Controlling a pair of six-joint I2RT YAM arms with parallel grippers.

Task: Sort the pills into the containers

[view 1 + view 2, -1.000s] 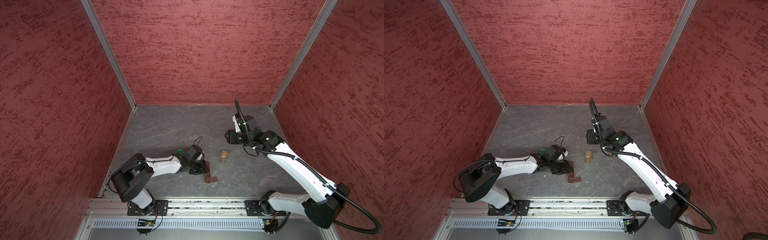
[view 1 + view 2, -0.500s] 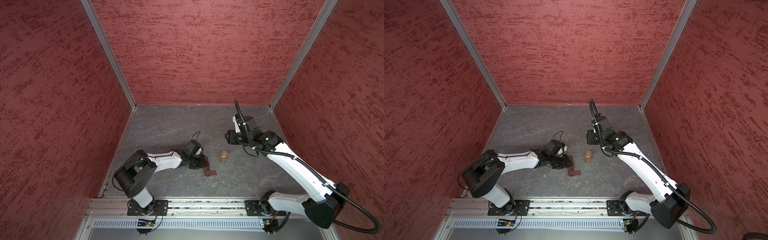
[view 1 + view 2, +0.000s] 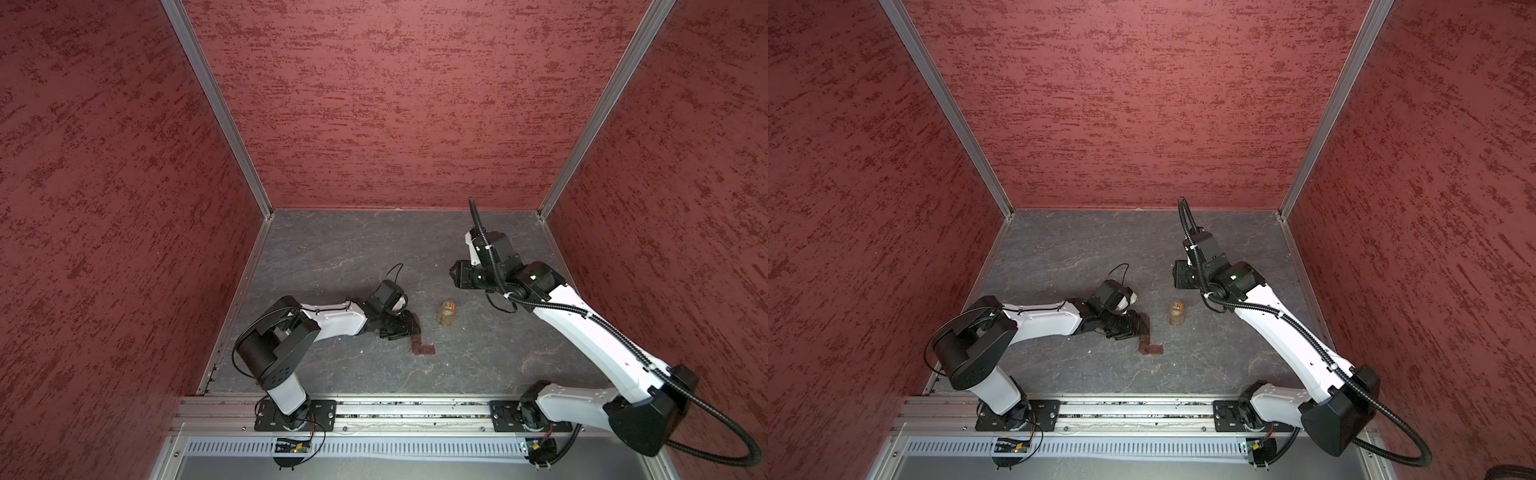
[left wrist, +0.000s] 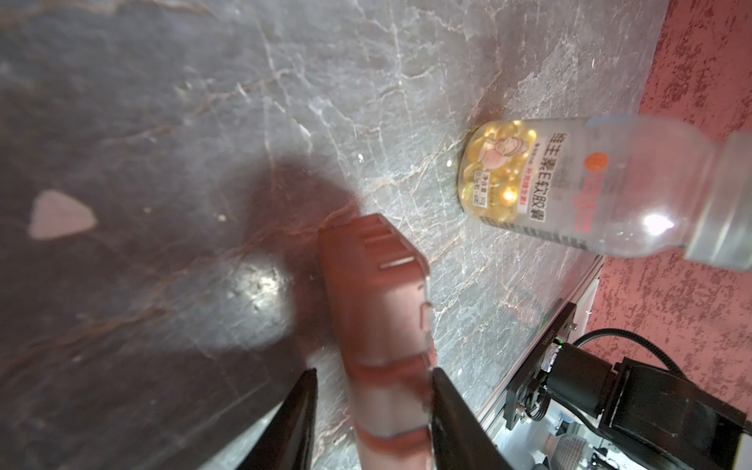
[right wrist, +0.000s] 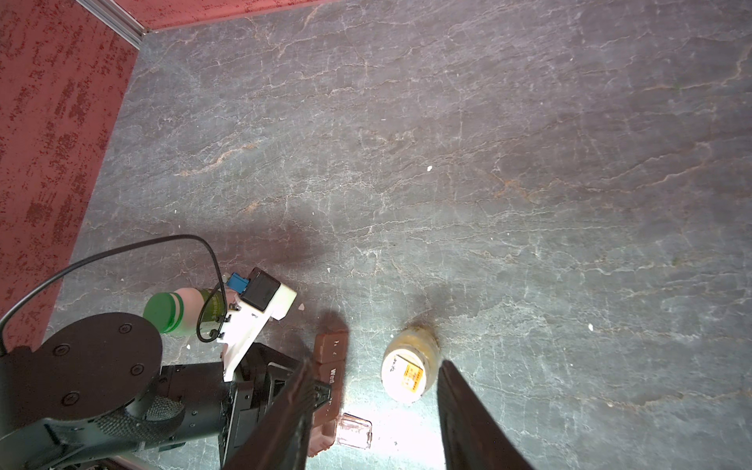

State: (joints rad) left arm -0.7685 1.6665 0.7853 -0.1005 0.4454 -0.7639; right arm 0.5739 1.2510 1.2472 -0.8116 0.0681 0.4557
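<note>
The containers [image 3: 417, 334] form a brown strip lying on the grey floor, seen in both top views [image 3: 1145, 332]. The lid [image 5: 354, 429] of its end cell is flipped open. My left gripper [image 4: 372, 374] is open and straddles the strip [image 4: 378, 305]. One finger touches its side and the other stands off with a gap. Yellow pills [image 4: 492, 171] show inside the clear amber bottle [image 3: 447, 312], which stands just right of the strip. My right gripper [image 5: 376, 366] hangs open above that bottle [image 5: 409, 374], holding nothing.
A white bottle with a green cap [image 5: 179, 309] lies behind the left wrist. Red walls close in three sides of the floor. A metal rail [image 3: 415, 409] with both arm bases runs along the front edge.
My left gripper's jaws have parted from a tight grip on the strip. The left arm has swung, and the strip's front end has shifted a little. The right arm has not moved.
</note>
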